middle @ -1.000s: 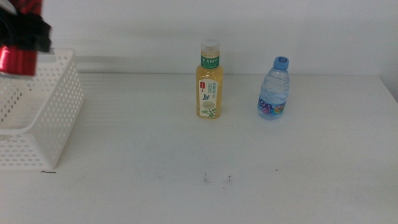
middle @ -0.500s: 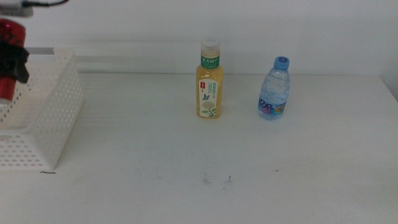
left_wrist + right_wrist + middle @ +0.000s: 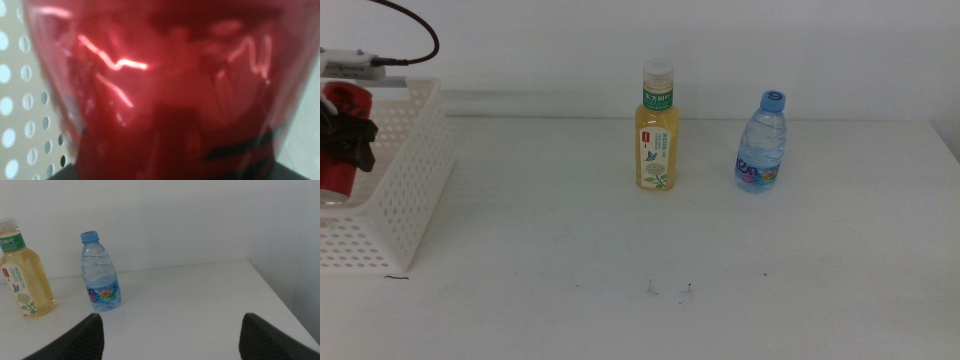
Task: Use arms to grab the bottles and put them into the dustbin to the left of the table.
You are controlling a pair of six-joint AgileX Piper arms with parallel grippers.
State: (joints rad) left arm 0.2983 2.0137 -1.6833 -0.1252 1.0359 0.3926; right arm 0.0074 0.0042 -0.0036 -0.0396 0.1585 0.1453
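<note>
My left gripper (image 3: 347,141) is shut on the red can (image 3: 344,100) and holds it down inside the white dustbin (image 3: 415,150) at the table's left edge. The can (image 3: 165,90) fills the left wrist view, with the bin's perforated wall (image 3: 20,100) beside it. The yellow tea bottle (image 3: 657,130) and the water bottle (image 3: 761,145) stand upright at the back of the table (image 3: 620,240). My right gripper (image 3: 170,340) is open and empty, out of the middle view, facing the water bottle (image 3: 100,275) and the tea bottle (image 3: 25,275).
A black cable (image 3: 415,30) runs over the left arm's white casing (image 3: 350,62). A white wall stands behind the table. Small dark specks (image 3: 670,288) lie near the table's front.
My left gripper has come down with the red can, from above the dustbin's rim to inside it. Both bottles have not moved.
</note>
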